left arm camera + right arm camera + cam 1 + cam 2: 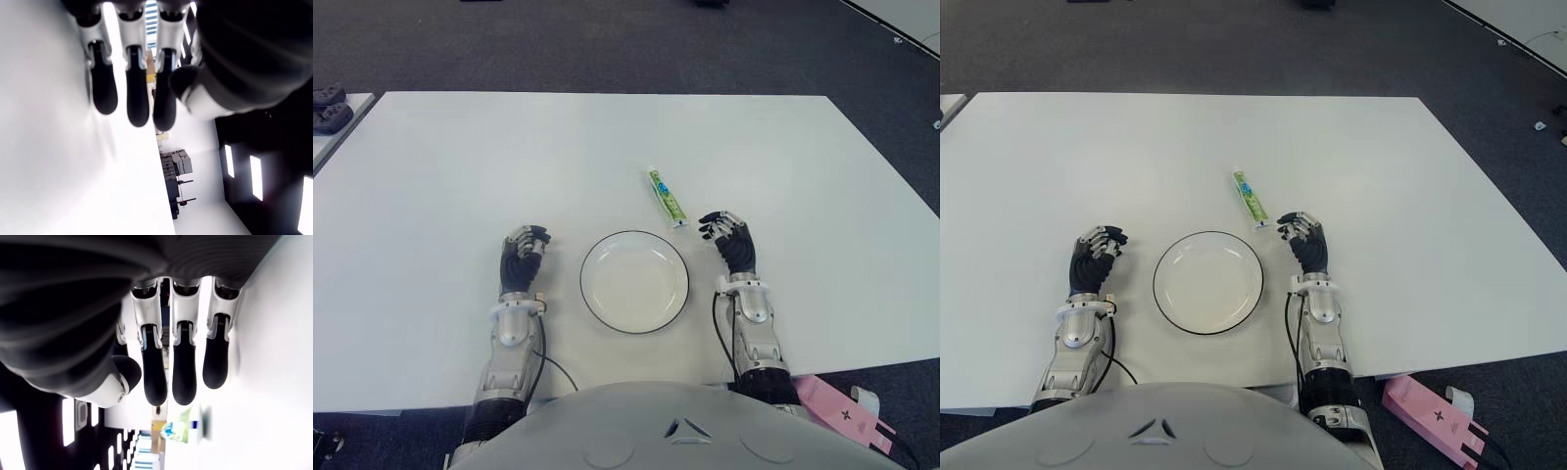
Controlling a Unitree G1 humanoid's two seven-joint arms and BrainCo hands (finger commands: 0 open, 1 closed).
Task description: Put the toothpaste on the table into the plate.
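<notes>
While both hands sit low on the white table (607, 137), the single toothpaste (667, 197) lies flat just above the centre of the frame, a slim tube with a green and white printed body, its narrow cap end toward the upper left and its flat crimped end toward the lower right. It is outside the plate (590, 306), near the rim's upper right, with bare table between them.

One plate shows: round, white, shallow, with a thin dark edge line, set at the lower centre between the two arms and holding nothing.

Two hands show. The right hand (727, 235) is to the right of the plate, its dark fingertips (184, 379) loosely extended side by side and gripping nothing, just short of the tube's crimped end. The left hand (523, 257) is at the plate's left, fingers (137, 100) relaxed, close together, holding nothing.
</notes>
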